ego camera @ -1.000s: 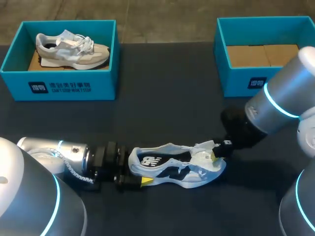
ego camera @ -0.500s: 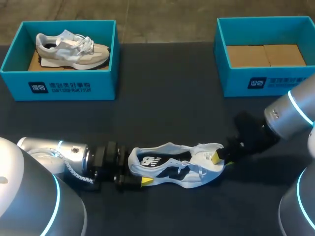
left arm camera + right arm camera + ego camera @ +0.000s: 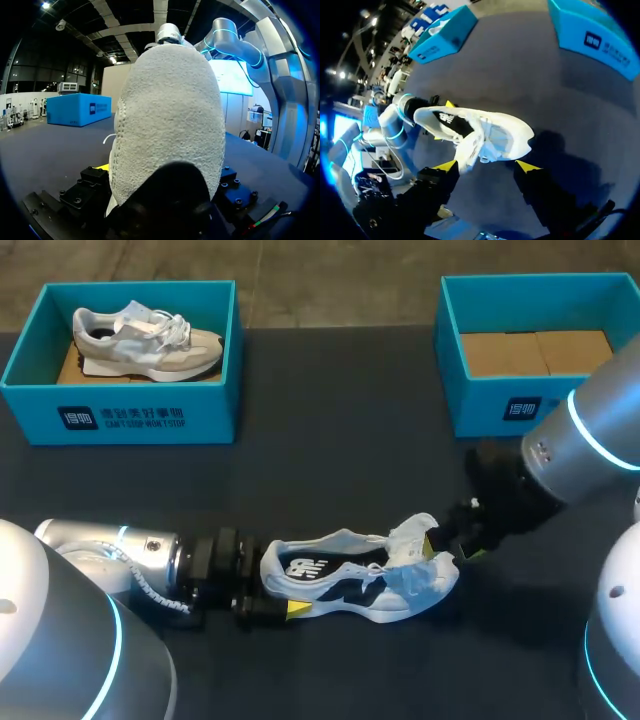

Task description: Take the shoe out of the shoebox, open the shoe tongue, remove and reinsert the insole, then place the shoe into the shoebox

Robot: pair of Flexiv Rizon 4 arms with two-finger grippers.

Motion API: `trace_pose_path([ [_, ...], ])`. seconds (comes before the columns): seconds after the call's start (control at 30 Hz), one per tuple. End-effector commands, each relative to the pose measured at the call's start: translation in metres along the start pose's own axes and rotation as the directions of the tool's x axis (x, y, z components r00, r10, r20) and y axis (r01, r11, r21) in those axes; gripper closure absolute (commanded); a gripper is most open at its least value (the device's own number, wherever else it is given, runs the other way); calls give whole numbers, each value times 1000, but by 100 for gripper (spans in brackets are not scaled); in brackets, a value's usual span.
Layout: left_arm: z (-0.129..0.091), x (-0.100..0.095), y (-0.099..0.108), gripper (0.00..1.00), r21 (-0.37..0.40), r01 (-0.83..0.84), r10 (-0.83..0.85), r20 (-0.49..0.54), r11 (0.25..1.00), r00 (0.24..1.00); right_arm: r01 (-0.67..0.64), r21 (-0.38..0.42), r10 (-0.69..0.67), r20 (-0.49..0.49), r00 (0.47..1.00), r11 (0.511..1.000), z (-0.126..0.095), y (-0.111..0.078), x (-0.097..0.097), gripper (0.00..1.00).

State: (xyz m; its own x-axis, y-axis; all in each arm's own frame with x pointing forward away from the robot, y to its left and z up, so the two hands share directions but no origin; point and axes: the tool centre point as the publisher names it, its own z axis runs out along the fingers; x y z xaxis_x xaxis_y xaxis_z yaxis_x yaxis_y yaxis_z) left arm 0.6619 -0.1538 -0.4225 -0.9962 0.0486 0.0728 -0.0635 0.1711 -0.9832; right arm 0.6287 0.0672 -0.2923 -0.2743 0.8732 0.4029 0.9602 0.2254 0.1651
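Shoe: the white and navy shoe [image 3: 355, 585] stands on its sole on the dark tabletop [image 3: 330, 480], out of its box, heel toward my left arm and toe toward my right.
Left hand: the left hand [image 3: 275, 592] lies low along the tabletop and is closed on the heel. In the left wrist view the rough, pale heel cup fills the gap between the black finger blocks. I judge this grip serves as an anchor, so the shoe does not slide while the front is worked.
Right hand: the right hand [image 3: 487, 166] hovers over the forefoot with its yellow tips well apart. It holds nothing. The tongue brushes one tip only.
Tongue: the tongue [image 3: 412, 537] is a soft white flap standing up from the throat of the shoe, beside the right hand.
Step in hand: likely opening the tongue. The insole is visible.
Materials: the upper looks like mesh with suede-like panels, pliable at the tongue and firmer and rounded at the heel.
Boxes: the empty shoebox [image 3: 500, 405] is teal with a cardboard liner [image 3: 535, 350] and stands behind the right arm. The other shoebox [image 3: 120, 410] holds a grey shoe [image 3: 150, 335].
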Motion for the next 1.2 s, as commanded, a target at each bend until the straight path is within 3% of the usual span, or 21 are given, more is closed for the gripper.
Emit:
trace_pose_path([
  [0.03, -1, 1, 0, 100, 1, -1, 1, 3, 1000, 1000, 72, 55, -84, 253, 964, 996, -34, 3, 19, 58],
  [0.1, -1, 1, 0, 100, 1, -1, 1, 3, 1000, 1000, 140, 77, -157, 284, 946, 987, -39, 6, 28, 68],
  [0.17, -1, 1, 0, 100, 1, -1, 1, 3, 1000, 1000, 216, 109, -239, 303, 922, 970, -42, 9, 36, 93],
  [0.2, -1, 1, 0, 100, 1, -1, 1, 3, 1000, 1000, 266, 124, -291, 294, 910, 956, -43, 10, 40, 100],
  [0.4, -1, 1, 0, 100, 1, -1, 1, 3, 1000, 1000, 503, 246, -556, 259, 790, 829, -47, 17, 65, 100],
  [0.5, -1, 1, 0, 100, 1, -1, 1, 3, 1000, 1000, 635, 321, -708, 217, 672, 702, -44, 19, 82, 100],
  [0.67, -1, 1, 0, 100, 1, -1, 1, 3, 1000, 1000, 816, 292, -856, 21, 516, 499, -34, 22, 104, 100],
  [0.7, -1, 1, 0, 100, 1, -1, 1, 3, 1000, 1000, 830, 265, -856, -37, 516, 490, -32, 23, 105, 100],
  [1.13, -1, 1, 0, 100, 1, -1, 1, 3, 1000, 1000, 830, 265, -856, -37, 516, 490, -32, 23, 105, 100],
  [1.17, -1, 1, 0, 100, 1, -1, 1, 3, 1000, 1000, 845, 291, -879, -29, 477, 449, -26, 24, 106, 100],
  [1.2, -1, 1, 0, 100, 1, -1, 1, 3, 1000, 1000, 845, 306, -887, -3, 462, 439, -21, 24, 106, 100],
])
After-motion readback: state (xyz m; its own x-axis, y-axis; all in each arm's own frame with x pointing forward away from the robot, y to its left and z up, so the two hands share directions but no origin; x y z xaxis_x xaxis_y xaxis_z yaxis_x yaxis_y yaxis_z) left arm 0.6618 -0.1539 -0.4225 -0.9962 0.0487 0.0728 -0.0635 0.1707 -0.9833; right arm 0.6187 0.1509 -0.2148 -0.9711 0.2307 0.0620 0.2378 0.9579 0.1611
